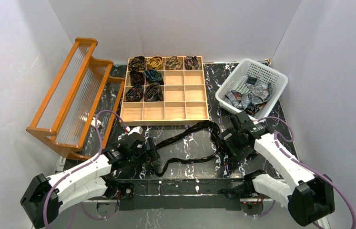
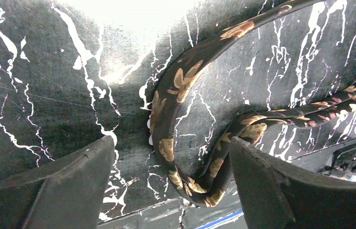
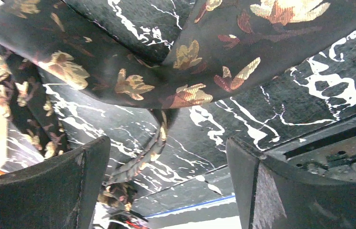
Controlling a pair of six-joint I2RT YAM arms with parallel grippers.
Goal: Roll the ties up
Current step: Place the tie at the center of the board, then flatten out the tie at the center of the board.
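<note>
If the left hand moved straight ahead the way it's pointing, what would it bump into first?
Probably the dark gold-patterned tie, whose bend lies between the open fingers of the left hand, on the table; depth is unclear.

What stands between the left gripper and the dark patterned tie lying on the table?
Nothing visible. The left gripper hangs open just above the tie, whose loop lies on the table between its fingers.
</note>
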